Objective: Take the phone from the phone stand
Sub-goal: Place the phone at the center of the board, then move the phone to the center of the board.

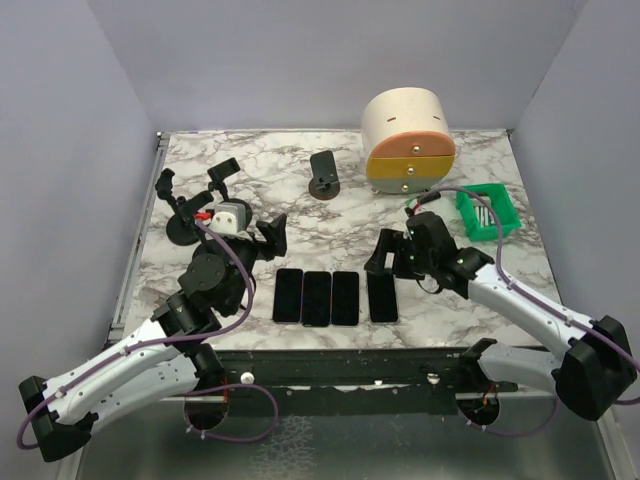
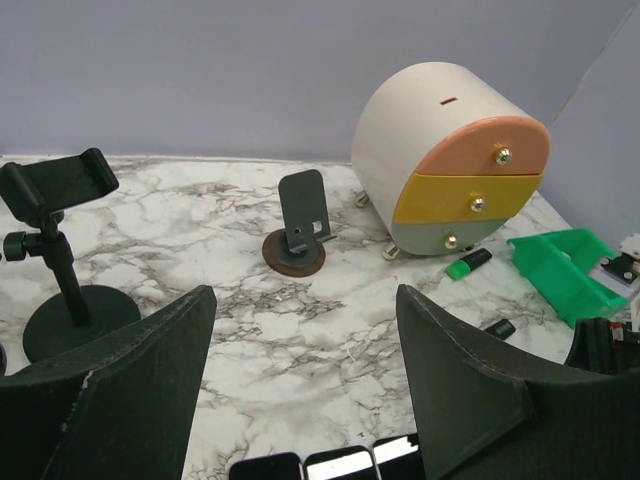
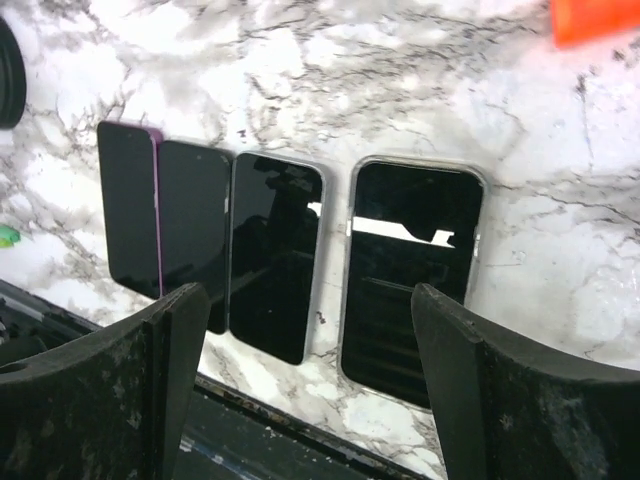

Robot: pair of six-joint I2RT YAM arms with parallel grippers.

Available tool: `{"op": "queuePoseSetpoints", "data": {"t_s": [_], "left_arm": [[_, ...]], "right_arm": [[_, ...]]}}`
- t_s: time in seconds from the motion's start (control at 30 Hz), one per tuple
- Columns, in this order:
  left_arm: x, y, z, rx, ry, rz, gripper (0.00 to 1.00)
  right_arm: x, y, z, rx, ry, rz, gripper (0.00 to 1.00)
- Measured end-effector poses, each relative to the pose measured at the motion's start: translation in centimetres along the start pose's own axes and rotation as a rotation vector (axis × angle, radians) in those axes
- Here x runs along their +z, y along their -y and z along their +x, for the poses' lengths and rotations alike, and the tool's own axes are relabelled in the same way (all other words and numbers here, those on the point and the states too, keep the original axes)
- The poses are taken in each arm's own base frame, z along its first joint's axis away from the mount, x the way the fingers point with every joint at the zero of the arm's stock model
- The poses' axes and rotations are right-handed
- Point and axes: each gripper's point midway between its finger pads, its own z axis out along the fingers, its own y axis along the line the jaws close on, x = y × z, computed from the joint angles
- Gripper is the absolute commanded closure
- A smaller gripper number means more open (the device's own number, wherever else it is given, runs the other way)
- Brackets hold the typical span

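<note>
The small dark phone stand on its round base stands at the back middle with nothing on it; the left wrist view shows this phone stand empty too. Several dark phones lie flat in a row near the front edge. The rightmost phone, in a clear case, lies a little apart from the others. My right gripper hovers over that phone, open, nothing between its fingers. My left gripper is open and empty, left of the row, facing the stand.
A round cream drawer unit stands at the back right, a green tray at the right edge. A green marker lies by the drawers. Black clamp stands stand at the left. The table's front edge is just beyond the phones.
</note>
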Motion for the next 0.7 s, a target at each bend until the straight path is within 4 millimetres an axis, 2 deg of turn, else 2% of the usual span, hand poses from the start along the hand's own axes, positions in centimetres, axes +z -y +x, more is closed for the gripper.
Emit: {"op": "queuePoseSetpoints", "data": {"t_s": [0.3, 0.7], "left_arm": [[0.0, -0.1, 0.1, 0.003, -0.003, -0.003, 0.26], [0.0, -0.1, 0.0, 0.001, 0.000, -0.002, 0.26]], "right_arm": [[1.9, 4.7, 2.5, 0.126, 0.065, 0.019, 0.23], [2.8, 6.1, 5.2, 0.153, 0.057, -0.002, 0.31]]}}
